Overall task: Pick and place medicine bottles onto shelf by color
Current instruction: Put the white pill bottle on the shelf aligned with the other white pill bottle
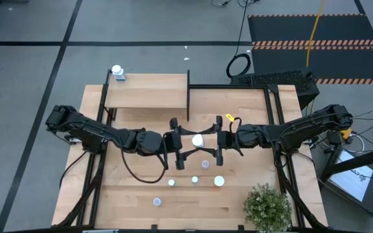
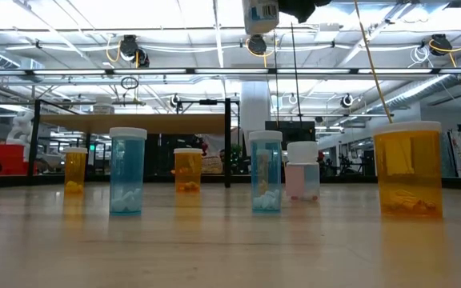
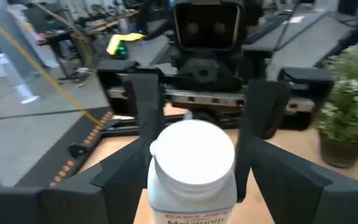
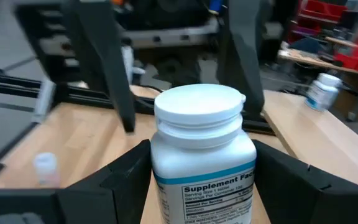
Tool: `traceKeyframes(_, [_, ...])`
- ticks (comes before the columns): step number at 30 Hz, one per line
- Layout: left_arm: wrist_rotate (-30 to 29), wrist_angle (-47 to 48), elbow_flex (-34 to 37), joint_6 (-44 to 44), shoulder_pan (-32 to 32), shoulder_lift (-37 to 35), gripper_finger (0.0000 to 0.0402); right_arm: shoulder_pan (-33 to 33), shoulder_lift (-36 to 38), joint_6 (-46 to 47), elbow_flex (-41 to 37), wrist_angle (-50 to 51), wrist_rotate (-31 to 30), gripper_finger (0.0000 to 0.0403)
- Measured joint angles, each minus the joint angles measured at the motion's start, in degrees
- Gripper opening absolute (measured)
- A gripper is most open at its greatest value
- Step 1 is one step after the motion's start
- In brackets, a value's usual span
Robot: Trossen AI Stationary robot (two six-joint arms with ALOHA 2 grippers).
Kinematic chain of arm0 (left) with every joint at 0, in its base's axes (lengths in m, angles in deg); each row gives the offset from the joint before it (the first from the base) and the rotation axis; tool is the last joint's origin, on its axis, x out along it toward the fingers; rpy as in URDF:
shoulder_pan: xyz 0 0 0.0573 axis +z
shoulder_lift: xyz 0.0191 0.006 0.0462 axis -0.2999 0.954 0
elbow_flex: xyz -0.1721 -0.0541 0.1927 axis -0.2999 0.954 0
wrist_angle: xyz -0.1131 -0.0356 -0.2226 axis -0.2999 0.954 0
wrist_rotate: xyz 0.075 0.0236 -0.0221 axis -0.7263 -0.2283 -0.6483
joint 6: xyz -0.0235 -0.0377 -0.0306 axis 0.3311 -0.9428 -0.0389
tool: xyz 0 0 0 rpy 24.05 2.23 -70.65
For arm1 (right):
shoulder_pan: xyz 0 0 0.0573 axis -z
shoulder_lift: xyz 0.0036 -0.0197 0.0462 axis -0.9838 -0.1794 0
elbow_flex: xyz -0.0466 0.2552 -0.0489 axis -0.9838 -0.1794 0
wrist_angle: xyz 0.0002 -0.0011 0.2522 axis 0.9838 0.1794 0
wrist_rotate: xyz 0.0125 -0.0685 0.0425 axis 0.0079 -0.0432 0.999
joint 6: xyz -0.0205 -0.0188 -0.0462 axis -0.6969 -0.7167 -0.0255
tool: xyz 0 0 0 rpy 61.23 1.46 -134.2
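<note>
— Bottle check: where is the white medicine bottle (image 1: 197, 140) sitting right now?

— It is hanging in the air between the two tools. The right gripper (image 1: 207, 141) is reaching in from one side and the left gripper (image 1: 188, 139) from the other, nose to nose, with the bottle in the middle.

— Is the right one gripping it?

— Yes, it is pinching the bottle's body on both sides, just below the white cap; the printed label is facing that arm's wrist camera.

— And the left one?

— It is sitting right up against the same bottle, but I cannot tell whether it is squeezing or only framing it.

— What is lying around them?

— On the tabletop (image 1: 128, 188), below the meeting point and toward the front edge, five small bottles are standing loose: one (image 1: 205, 164) nearest the right gripper, then a row of three (image 1: 195, 179), then one (image 1: 157, 202) farther out on the left arm's side. From table height they are showing as amber (image 2: 407, 168), bluish-clear (image 2: 127, 170) and one pale, white-capped one (image 2: 302, 170).

— And the shelf?

— The shelf (image 1: 147, 97) is standing behind the left gripper, well apart from it, its black upright panel (image 1: 188, 96) at the end nearer the grippers. One white-capped bottle (image 1: 117, 72) is resting at its far outer corner. A potted plant (image 1: 266, 206) is sitting in front of the right arm, at the table's corner.
</note>
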Motion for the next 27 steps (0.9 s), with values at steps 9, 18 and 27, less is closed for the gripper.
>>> traceKeyframes(9, [2.5, -3.2, -0.1, 0.8, 0.7, 2.4, 0.0243, 0.0, -0.7, 0.0, -0.1, -1.8, 0.5, 0.0244])
traceKeyframes(18, [2.3, -3.1, -0.1, 2.3, 0.7, 2.6, 0.0200, 0.0, -0.8, -0.6, -0.1, -1.1, 0.3, 0.0244])
traceKeyframes(27, [2.2, -3.3, 0.0, 3.0, 0.2, 2.4, 0.0196, 0.0, -0.8, -0.8, 0.0, -1.6, 0.4, 0.0244])
